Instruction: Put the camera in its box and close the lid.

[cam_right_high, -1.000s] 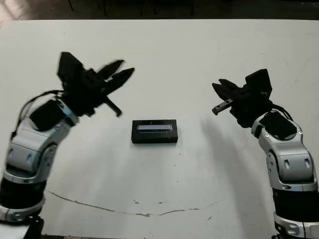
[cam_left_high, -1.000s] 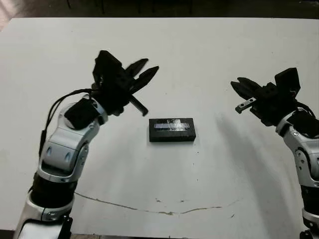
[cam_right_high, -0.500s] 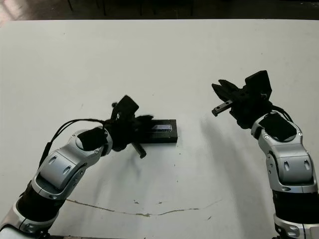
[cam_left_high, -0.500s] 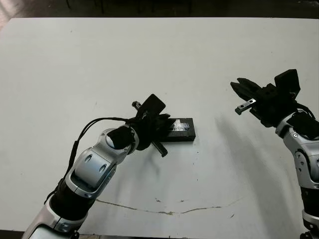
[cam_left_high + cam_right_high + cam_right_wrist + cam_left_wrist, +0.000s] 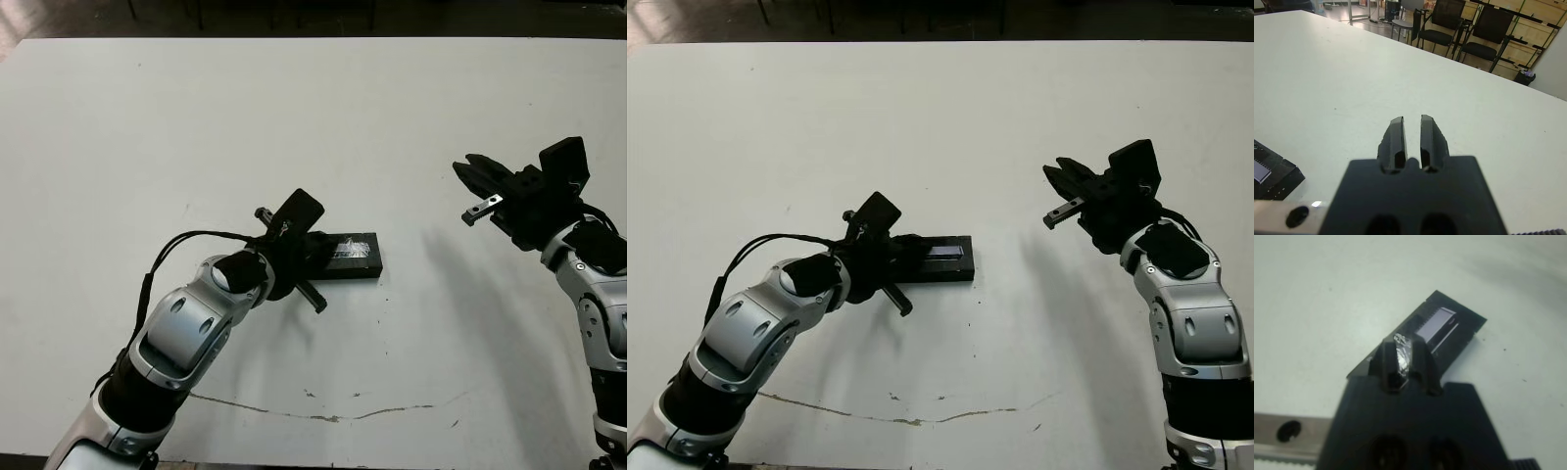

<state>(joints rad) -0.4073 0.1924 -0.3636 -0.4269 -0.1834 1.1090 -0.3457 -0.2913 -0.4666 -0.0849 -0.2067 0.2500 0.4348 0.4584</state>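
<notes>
The white table [image 5: 411,117] carries one black block near its middle. That block is the lid [image 5: 355,250], its glossy strip facing up. The box beneath cannot be told apart from it, and no white lining shows, so the lid looks to be seated on the box. The camera is nowhere in view. It is probably inside, though that cannot be seen.

The left gripper [image 5: 315,251] is down on the lid's left end. Its fingers are together, with the tips over the left part of the strip. The right gripper [image 5: 460,168] hangs above the table well to the right, holding nothing. Its fingers are almost together, with only a thin slit between them.

The step in hand appears to be pressing the lid home. Done well, the push should go straight down rather than sideways, because a slanted push from the left could slide the block to the right. With pressure on the left end only, the right end might ride up. The tips should therefore work along the strip towards the right, or the right gripper should come in to steady that end.
</notes>
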